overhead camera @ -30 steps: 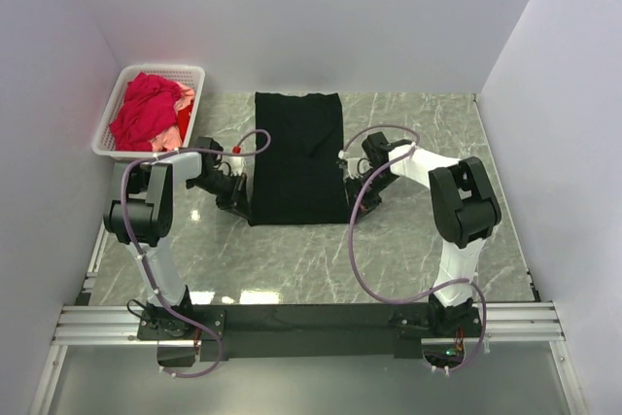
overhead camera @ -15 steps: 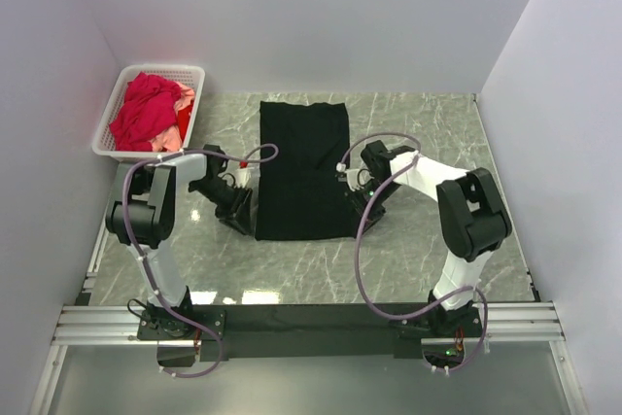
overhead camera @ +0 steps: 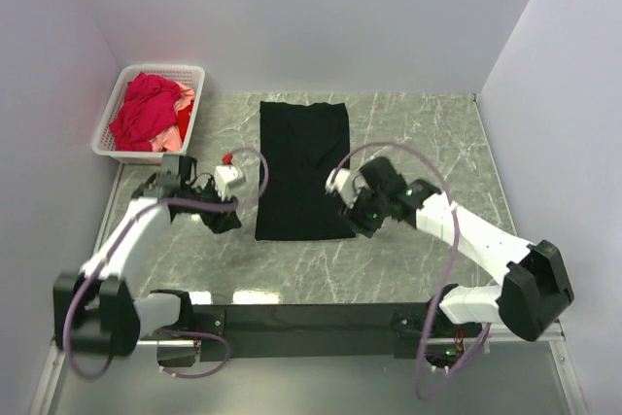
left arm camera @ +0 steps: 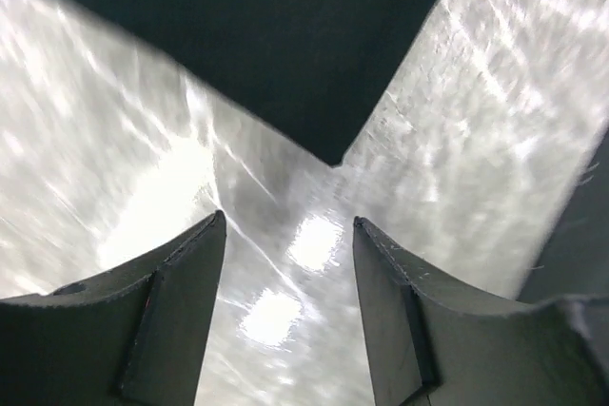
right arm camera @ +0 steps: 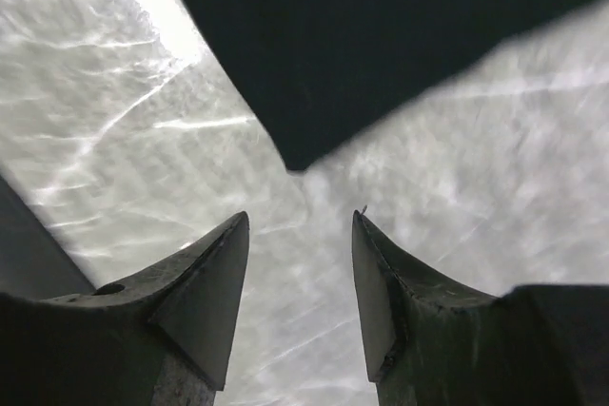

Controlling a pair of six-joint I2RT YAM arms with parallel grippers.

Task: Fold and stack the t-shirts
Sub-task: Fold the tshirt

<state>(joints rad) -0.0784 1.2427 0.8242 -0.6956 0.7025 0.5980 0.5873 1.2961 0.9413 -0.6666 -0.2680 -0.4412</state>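
The black t-shirt [overhead camera: 303, 170] lies flat on the marble table as a long narrow rectangle. My left gripper [overhead camera: 226, 222] sits just off its near left corner, open, and nothing is between its fingers. In the left wrist view that corner of the black t-shirt [left arm camera: 285, 45] lies a little ahead of the left gripper [left arm camera: 288, 221]. My right gripper [overhead camera: 352, 218] is open at the near right corner. In the right wrist view the black t-shirt [right arm camera: 381, 35] ends just ahead of the empty right gripper [right arm camera: 300, 221]. A crimson t-shirt [overhead camera: 146, 109] and a salmon pink t-shirt [overhead camera: 173, 135] are bunched in the basket.
The white lattice basket [overhead camera: 165, 69] stands at the far left corner against the wall. White walls close in the table on the left, back and right. A black rail [overhead camera: 311, 318] with both arm bases runs along the near edge.
Both grippers have opened and let go of the black t-shirt's near corners. Both grippers have risen above the table, and the shirt lies flat and still.
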